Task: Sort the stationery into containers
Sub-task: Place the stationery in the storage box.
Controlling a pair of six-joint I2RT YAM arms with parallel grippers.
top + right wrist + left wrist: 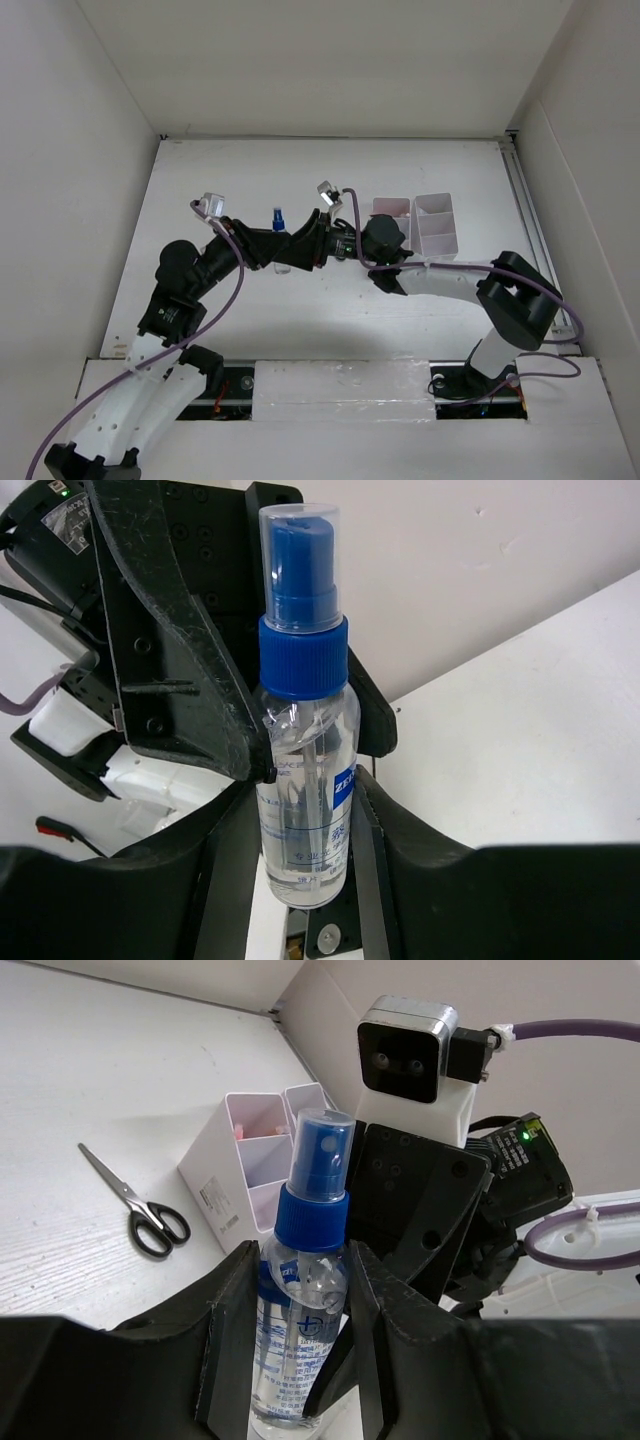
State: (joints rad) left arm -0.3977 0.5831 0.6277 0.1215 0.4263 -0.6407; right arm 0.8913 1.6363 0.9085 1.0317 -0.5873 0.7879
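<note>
A small clear bottle with a blue cap [277, 217] is held upright above the table's middle, between both grippers. In the left wrist view my left gripper [302, 1265] has a finger against each side of the bottle [300, 1340]. In the right wrist view my right gripper [300, 798] also presses the bottle [305, 810] from both sides, lower down. Black-handled scissors [140, 1210] lie flat on the table left of the white containers [222, 1182]. The two white boxes [437, 228] stand side by side at the back right; something pink shows inside one [240, 1130].
White walls enclose the table on the left, back and right. The right arm's camera housing [405, 1055] is close in front of the left wrist camera. No markers or pens show loose on the table.
</note>
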